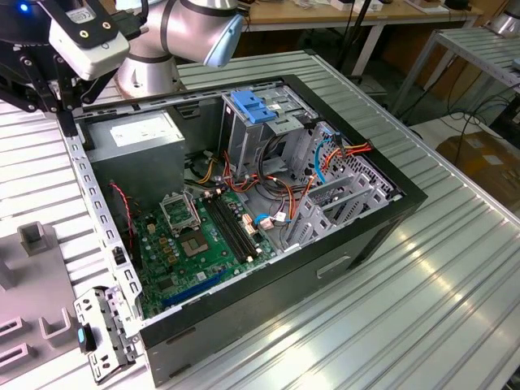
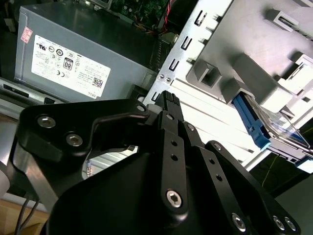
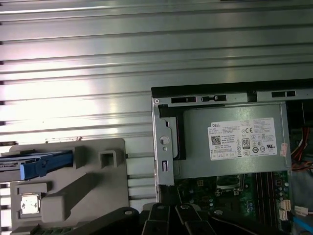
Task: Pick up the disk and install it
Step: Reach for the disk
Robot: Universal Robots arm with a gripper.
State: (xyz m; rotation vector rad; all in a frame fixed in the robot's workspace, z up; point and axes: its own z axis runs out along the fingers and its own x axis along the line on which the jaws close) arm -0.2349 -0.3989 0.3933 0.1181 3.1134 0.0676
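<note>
**Status at pick-up station: disk in fixture, fingers empty**

Surface: found one ribbed aluminium desk, slats running lengthwise, bright and bare along the edge on the exterior view's right.

Room: noted one wooden-topped bench behind the desk's far edge, with cables hanging below it. Noted one further slatted metal table and one cardboard box on the floor past the far corner on the exterior view's right.

Count on the desk:
- One open black computer case, lying on its side mid-desk.
- Inside it, one green motherboard, one grey power-supply box with a white label, and one blue bracket atop the metal drive cage.
- One grey fixture plate with raised blocks, flat on the desk just beside the case's power-supply end, toward the exterior view's left.
- One disk, standing on edge in a slot of the fixture plate, blue rail outward, outside the case.

Robot: recorded one arm above the desk's far corner on the exterior view's left, with a white camera housing at the wrist.

In the second wrist view, found the fingers pressed together with nothing between them. Placed above the case rim next to the power-supply box, well apart from the disk.
</note>
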